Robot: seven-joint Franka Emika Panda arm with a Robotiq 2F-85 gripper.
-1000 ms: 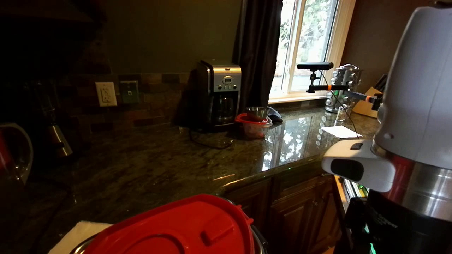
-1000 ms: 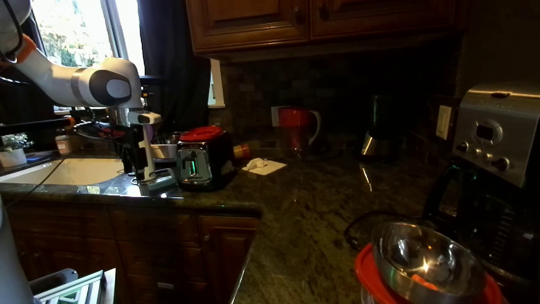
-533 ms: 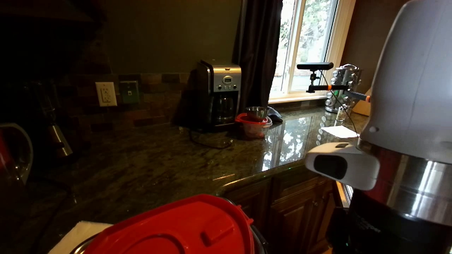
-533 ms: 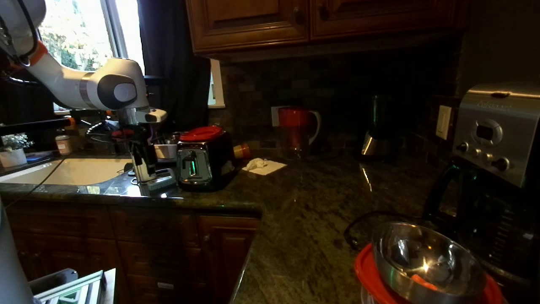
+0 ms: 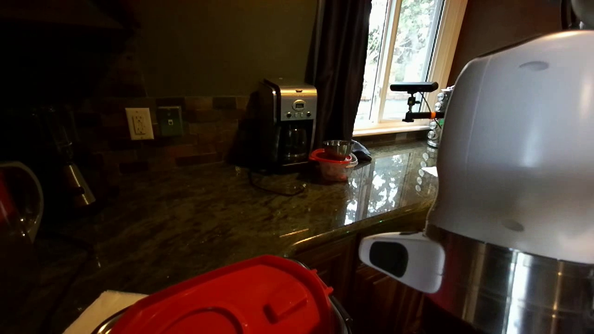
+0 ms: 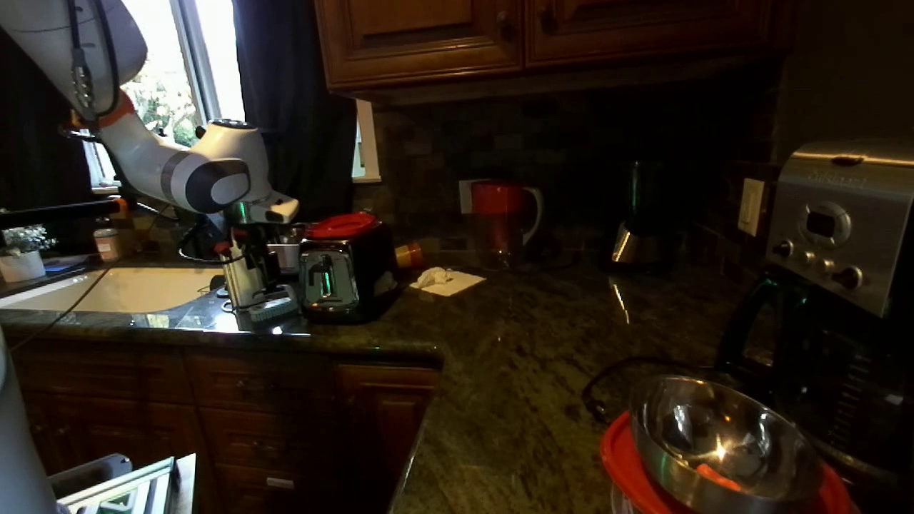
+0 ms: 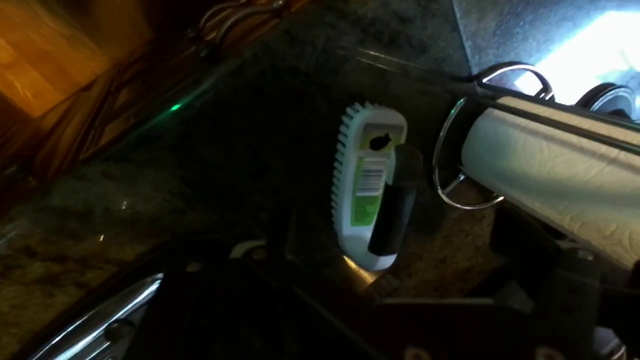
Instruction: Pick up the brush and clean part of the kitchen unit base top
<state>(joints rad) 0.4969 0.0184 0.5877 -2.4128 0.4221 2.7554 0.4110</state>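
The brush [image 7: 372, 180], with a white head, pale bristles and a dark handle, lies on the kitchen unit base top [image 7: 165, 190]. In an exterior view the brush [image 6: 275, 305] rests by the counter's front edge, left of the toaster. My gripper [image 7: 392, 240] comes in dark from the bottom of the wrist view, jaws apart. The brush shows ahead of and between the fingers, not gripped. In an exterior view the gripper [image 6: 270, 264] hangs tilted just above the brush, its fingertips lost in shadow. The glossy base top [image 5: 195, 218] runs along the wall.
A paper towel roll [image 7: 555, 175] on a wire stand is close beside the brush. The toaster [image 6: 343, 275], topped by a red lid [image 6: 343, 226], stands on the other side. A sink [image 6: 143, 289] lies farther left. A coffee maker [image 6: 842, 221] and metal bowl [image 6: 721, 442] are at right.
Over the last second the arm has swung toward the toaster, tilting as it went. The brush has stayed in place, and the jaws remain open.
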